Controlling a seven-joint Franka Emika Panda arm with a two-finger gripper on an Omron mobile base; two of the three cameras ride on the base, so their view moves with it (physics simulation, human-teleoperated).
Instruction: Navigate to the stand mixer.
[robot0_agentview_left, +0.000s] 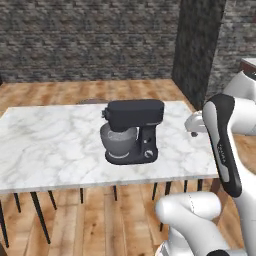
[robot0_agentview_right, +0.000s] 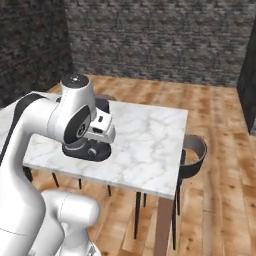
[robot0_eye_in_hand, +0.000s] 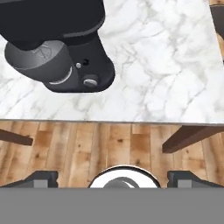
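The stand mixer (robot0_agentview_left: 132, 132) is matte black with a boxy head, a grey metal bowl and small knobs on its column. It stands on a white marble table (robot0_agentview_left: 50, 145), close to the near edge. In the right base view my own arm covers most of the stand mixer (robot0_agentview_right: 87, 150), leaving its base visible. The hand view looks down on the stand mixer (robot0_eye_in_hand: 57, 52) at the upper left, above the table's edge. My gripper (robot0_eye_in_hand: 113, 178) is open with nothing between its fingertips (robot0_eye_in_hand: 40, 177), and it hangs in front of the table over the wooden floor.
A dark round chair (robot0_agentview_right: 192, 155) stands at the right end of the marble table (robot0_agentview_right: 145, 145). Another chair back (robot0_agentview_left: 92, 101) peeks over the far side. Thick brown wooden legs (robot0_agentview_left: 40, 215) hold the table up. Brick walls and a dark pillar (robot0_agentview_left: 197, 45) stand behind.
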